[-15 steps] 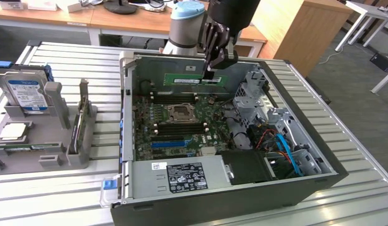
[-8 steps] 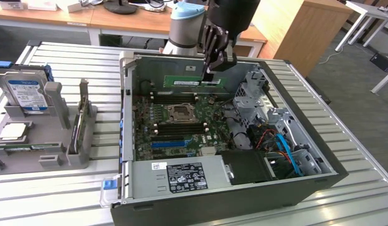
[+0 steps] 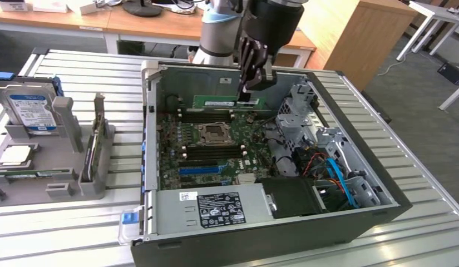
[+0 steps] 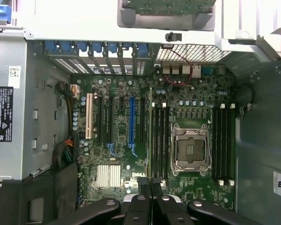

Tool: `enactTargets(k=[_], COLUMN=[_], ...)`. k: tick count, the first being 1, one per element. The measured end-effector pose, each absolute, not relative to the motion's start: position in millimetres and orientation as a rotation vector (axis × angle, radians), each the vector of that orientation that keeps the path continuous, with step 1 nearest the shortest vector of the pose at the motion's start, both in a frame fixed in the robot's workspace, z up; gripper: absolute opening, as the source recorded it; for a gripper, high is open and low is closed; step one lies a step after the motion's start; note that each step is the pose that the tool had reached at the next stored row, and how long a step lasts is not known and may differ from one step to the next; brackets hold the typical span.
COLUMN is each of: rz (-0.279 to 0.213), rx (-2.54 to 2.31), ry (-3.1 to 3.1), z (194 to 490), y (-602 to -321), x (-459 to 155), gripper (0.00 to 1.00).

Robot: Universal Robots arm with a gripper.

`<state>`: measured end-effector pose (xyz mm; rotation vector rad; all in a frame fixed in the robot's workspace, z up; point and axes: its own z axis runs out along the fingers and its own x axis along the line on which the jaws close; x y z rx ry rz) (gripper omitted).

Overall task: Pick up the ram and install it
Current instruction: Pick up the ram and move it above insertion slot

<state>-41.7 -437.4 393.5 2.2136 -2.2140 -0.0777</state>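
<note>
Arm's fingers clenched on the ram, gripping it near its 3 o'clock end in ext. view. The ram stands on its long edge inside the PC case, over the mobo, at 12 o'clock of the CPU socket. Seated in a slot or not: can't tell.

A thin, long green ram stick with small dark chips stands on its long edge, lying level, clamped near one end between the closed fingertips of the gripper, most of its length reaching out sideways just beneath them.
</note>
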Motion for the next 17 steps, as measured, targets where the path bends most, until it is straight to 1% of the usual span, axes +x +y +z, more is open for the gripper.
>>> enactTargets(k=[8, 17], rz=[-0.078, -0.079], rx=[2.214, 2.214], ry=[-2.214, -2.215], z=[390.4, 387.8], y=[-436.9, -423.8], x=[-41.7, -41.7], gripper=[0.12, 0.12])
